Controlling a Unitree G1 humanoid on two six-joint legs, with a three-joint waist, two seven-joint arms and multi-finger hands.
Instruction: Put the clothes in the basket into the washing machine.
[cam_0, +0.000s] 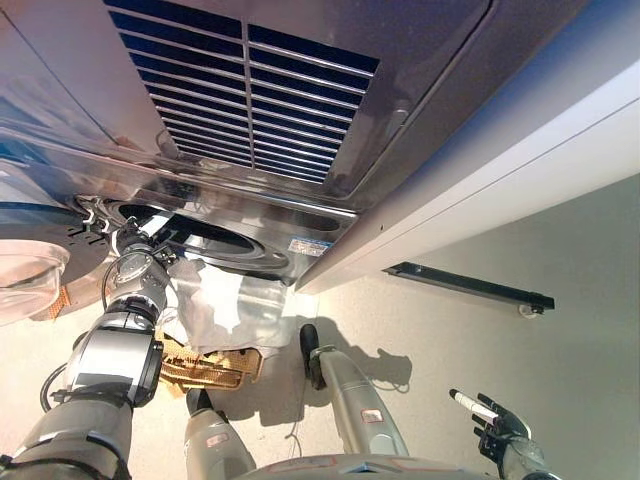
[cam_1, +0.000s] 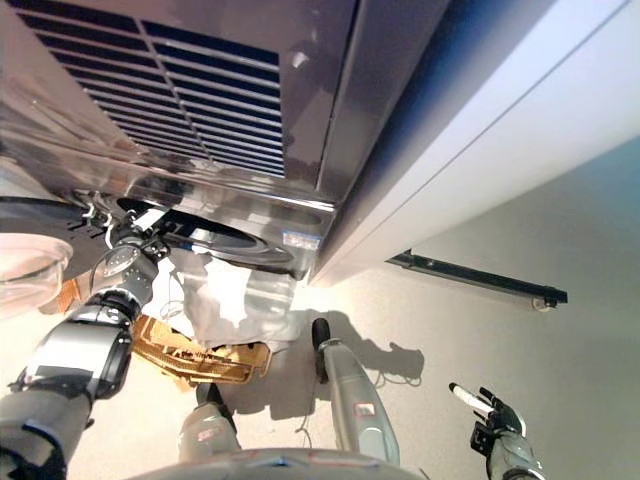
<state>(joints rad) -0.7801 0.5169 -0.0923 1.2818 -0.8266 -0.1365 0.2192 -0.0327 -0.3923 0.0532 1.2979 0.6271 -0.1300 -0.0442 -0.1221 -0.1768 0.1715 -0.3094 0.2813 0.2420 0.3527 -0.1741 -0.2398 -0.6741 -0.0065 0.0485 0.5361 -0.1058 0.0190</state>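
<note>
The washing machine (cam_0: 300, 120) fills the top of both views, with its dark drum opening (cam_0: 225, 242) facing down. A white cloth (cam_0: 215, 300) hangs from the opening's lower rim onto the wicker basket (cam_0: 215, 368) on the floor below; the cloth also shows in the right eye view (cam_1: 235, 295). My left hand (cam_0: 133, 243) reaches up to the left edge of the opening, just left of the cloth. Its fingers are partly hidden at the rim. My right hand (cam_0: 497, 422) is low at the bottom right, open and empty, far from the machine.
The machine's round glass door (cam_0: 28, 275) stands open at the far left. A slatted vent (cam_0: 250, 90) covers the machine's front. A white wall panel (cam_0: 520, 170) runs along the right, with a black bar (cam_0: 470, 285) on the floor beside it.
</note>
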